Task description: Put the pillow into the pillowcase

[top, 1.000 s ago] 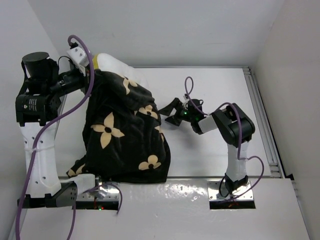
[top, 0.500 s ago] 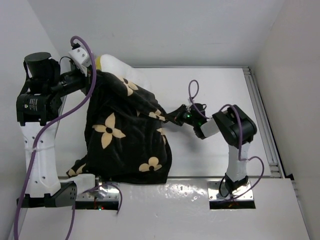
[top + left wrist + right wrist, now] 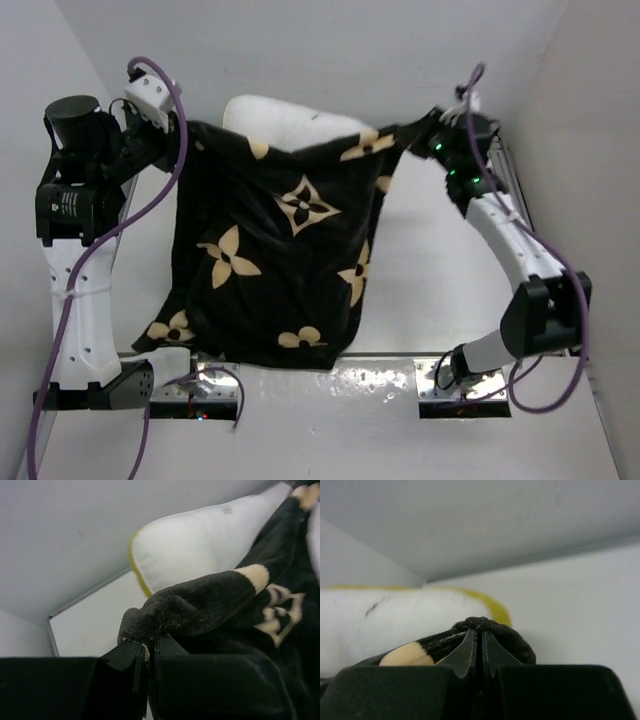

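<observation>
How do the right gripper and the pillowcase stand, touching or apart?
Touching. In the right wrist view the right gripper has its jaws pinched shut on a black fold of the pillowcase, with no gap.

Top view looks down from behind; both close wrist views share the pillow.

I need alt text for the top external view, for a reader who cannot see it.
Two robot arms hold a black pillowcase with tan flowers stretched between them, the left end effector and right end effector each gripping a far corner. A cream pillow shows beyond its far edge; the fabric drapes toward the near edge of the table.
</observation>
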`<state>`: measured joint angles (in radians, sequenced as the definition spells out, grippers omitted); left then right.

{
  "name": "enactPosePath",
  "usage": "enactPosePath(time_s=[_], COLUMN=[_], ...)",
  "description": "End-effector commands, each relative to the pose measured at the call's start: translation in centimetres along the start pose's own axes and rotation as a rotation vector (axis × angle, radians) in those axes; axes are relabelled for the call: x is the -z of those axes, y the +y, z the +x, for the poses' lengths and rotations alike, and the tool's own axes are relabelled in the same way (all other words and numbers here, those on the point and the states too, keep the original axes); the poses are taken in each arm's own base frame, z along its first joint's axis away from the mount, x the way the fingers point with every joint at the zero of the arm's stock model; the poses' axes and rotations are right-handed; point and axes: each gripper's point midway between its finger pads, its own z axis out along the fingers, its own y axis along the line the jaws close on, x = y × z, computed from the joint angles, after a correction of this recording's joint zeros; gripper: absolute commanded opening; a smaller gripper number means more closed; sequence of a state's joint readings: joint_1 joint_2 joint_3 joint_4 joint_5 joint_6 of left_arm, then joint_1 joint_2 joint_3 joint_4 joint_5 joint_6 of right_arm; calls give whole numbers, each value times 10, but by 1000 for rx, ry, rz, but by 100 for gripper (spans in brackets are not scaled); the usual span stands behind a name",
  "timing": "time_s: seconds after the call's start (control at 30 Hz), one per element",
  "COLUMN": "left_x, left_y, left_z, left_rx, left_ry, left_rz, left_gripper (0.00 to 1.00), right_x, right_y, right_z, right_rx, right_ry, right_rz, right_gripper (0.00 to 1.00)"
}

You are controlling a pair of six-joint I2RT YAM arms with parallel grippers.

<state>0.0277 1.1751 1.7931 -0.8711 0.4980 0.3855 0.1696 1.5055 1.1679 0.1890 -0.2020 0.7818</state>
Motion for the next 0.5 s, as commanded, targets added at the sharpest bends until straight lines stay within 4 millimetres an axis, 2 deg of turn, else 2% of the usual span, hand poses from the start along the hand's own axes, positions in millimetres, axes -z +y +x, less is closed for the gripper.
enactPosePath(time_s=[0.0, 0.07, 0.1, 0.13, 0.2, 0.23, 0.27, 0.3, 0.33, 0.37, 0.4, 0.43, 0.47], left_x=[28, 34, 54, 60, 92, 100, 107, 112, 115, 106, 96, 97, 54], left_y=[49, 64, 69, 73, 76, 75, 74, 72, 71, 67, 63, 54, 53], left_z=[-91, -114, -141, -153, -190, -199, -205, -209, -210, -201, -190, -180, -135], left_rx=[-81, -91, -115, -122, -171, -191, -204, -215, -227, -226, -218, -213, -164], left_ry=[-262, -317, -390, -425, -532, -552, -566, -575, -575, -543, -515, -500, -398], left_rz=[-251, -313, -356, -379, -449, -461, -468, -468, -472, -435, -402, -378, -300], left_gripper=[0, 0, 0, 0, 0, 0, 0, 0, 0, 0, 0, 0, 0], right_x=[62, 92, 121, 142, 179, 214, 228, 226, 234, 247, 232, 223, 212], right_y=[68, 98, 132, 148, 176, 196, 201, 192, 192, 193, 175, 162, 150], right_z=[-154, -199, -235, -249, -268, -276, -276, -265, -264, -258, -244, -232, -219], right_rx=[231, 290, 325, 350, 393, 417, 433, 429, 431, 434, 422, 408, 381], right_ry=[-353, -456, -547, -593, -669, -740, -765, -751, -774, -782, -729, -684, -637], right_rz=[-44, -74, -122, -141, -182, -220, -229, -219, -216, -215, -182, -154, -145], right_gripper=[0, 0, 0, 0, 0, 0, 0, 0, 0, 0, 0, 0, 0])
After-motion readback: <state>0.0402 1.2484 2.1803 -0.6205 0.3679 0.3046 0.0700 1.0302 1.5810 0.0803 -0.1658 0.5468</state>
